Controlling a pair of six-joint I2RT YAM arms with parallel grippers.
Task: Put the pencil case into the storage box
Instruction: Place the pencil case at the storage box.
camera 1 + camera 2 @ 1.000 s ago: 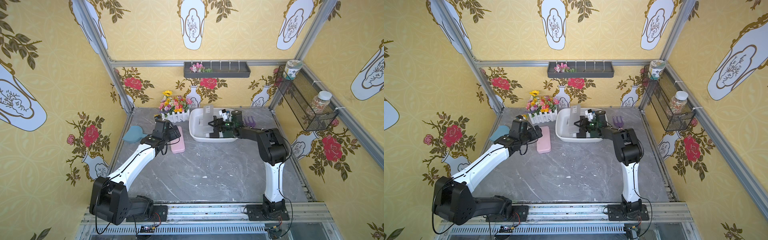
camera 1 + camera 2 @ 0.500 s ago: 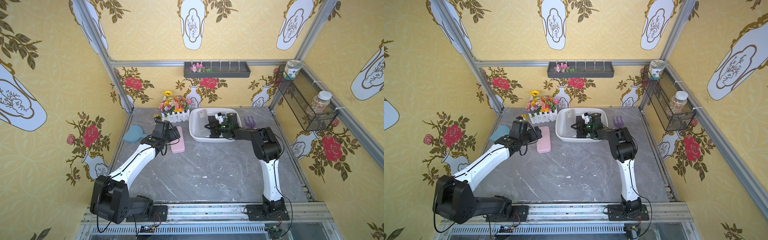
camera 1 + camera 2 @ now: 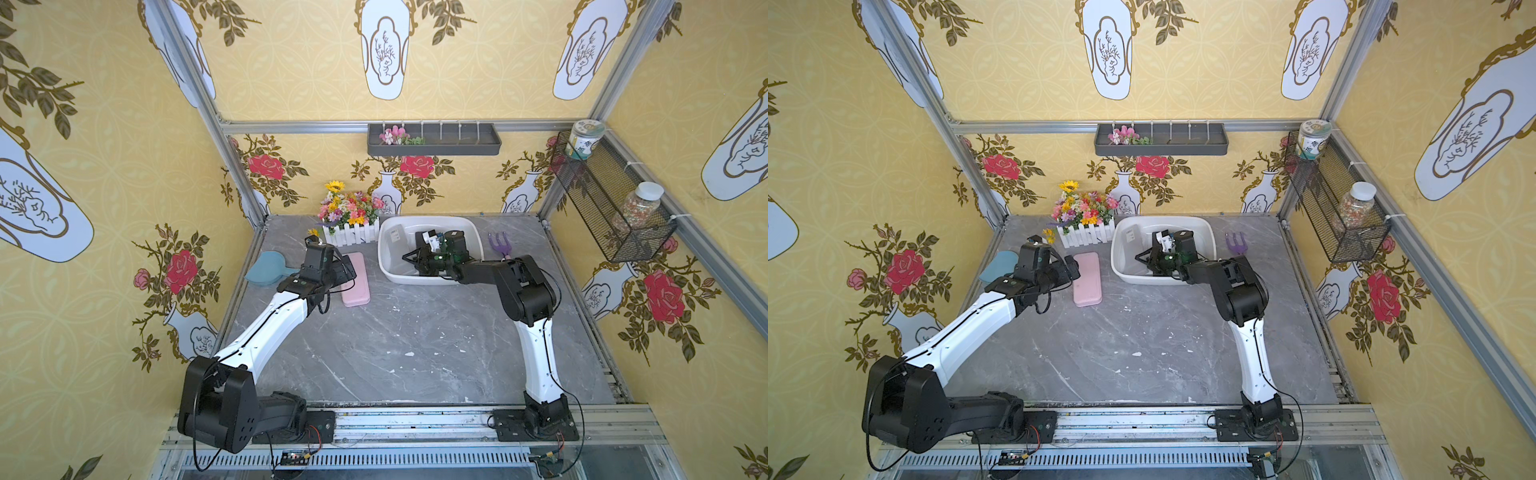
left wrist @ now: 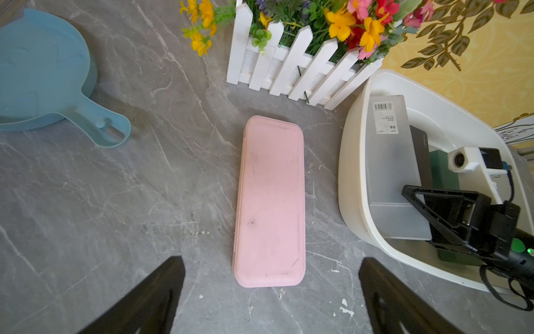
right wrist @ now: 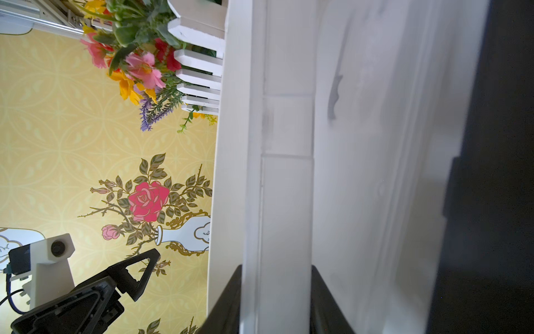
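We find the pink pencil case [image 4: 271,202] flat on the table [image 4: 115,202] straight ahead of the wide-spread left hand [image 4: 271,261], long axis running away from it, while the farther right hand [image 5: 276,267] narrowly grips a frosted pencil case [image 4: 390,179], now lowered into the storage box [image 4: 351,185], no longer raised.

The left arm [image 3: 270,328] and right arm [image 3: 536,357] pair white tapered links with bulky black joints, thin black cables looping alongside. Green lights [image 4: 517,245] glow on the right wrist.
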